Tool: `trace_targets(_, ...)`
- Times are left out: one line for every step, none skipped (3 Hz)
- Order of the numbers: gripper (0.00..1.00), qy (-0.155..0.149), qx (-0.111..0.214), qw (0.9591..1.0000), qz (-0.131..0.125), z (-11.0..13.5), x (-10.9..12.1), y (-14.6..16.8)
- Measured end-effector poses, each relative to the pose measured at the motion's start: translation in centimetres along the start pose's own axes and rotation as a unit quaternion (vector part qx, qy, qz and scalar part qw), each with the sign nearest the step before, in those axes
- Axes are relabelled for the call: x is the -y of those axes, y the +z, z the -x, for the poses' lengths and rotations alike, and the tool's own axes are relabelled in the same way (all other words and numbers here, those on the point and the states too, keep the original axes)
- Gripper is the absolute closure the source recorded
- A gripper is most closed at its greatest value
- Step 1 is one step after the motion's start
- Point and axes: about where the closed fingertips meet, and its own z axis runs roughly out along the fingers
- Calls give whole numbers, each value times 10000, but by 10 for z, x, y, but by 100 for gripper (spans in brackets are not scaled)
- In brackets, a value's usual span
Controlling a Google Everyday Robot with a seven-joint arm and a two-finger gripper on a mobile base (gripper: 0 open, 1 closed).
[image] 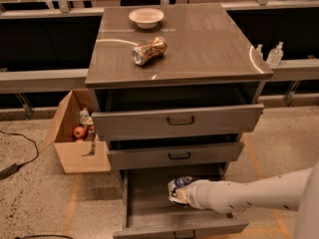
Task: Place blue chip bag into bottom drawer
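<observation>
The blue chip bag [178,189], wrinkly dark blue foil with white patches, is inside the open bottom drawer [144,218], low over its grey floor near the middle. My gripper [185,193] reaches in from the right at the end of the white arm [249,192] and sits right against the bag, which covers its tips. The bottom drawer is pulled out the farthest of the three drawers.
A gold-brown can [149,50] lies on its side on the cabinet top, with a white bowl [146,17] behind it. The two upper drawers [177,121] stand partly open. A cardboard box [75,133] with items sits on the floor at left. Two bottles [274,55] stand at right.
</observation>
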Motion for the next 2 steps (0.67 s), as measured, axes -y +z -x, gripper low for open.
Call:
trace_targets(100,87,-102,9999,-61,-18,7,34)
trace_targets(100,304,-203,9992,-133,-43,24,74)
